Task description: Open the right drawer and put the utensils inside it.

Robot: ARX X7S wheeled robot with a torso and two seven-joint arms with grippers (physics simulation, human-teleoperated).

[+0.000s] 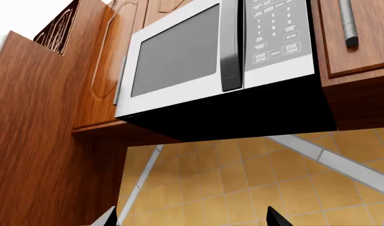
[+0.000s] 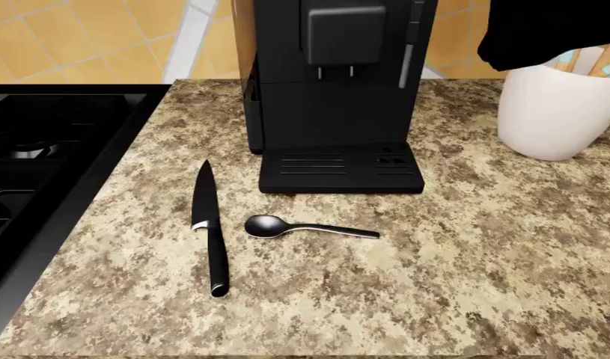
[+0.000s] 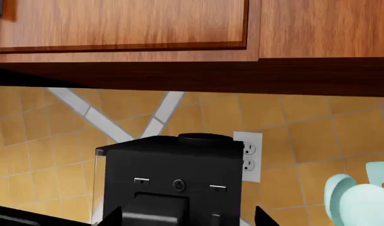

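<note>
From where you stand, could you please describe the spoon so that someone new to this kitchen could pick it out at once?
Find the tall black coffee machine on the speckled brown granite countertop; just in front of its drip tray lies a small dark shiny metal spoon, bowl toward the black stovetop. Beside that bowl lies a slim black-handled kitchen knife; unlike the knife's long flat blade, the spoon is shorter with a rounded bowl.

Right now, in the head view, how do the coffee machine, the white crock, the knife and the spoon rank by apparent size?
1. Coffee machine, largest, though cropped at the top.
2. White crock, partly cut off at the edge.
3. Knife.
4. Spoon, smallest; it lies beside the knife, so the comparison is fair.
</note>
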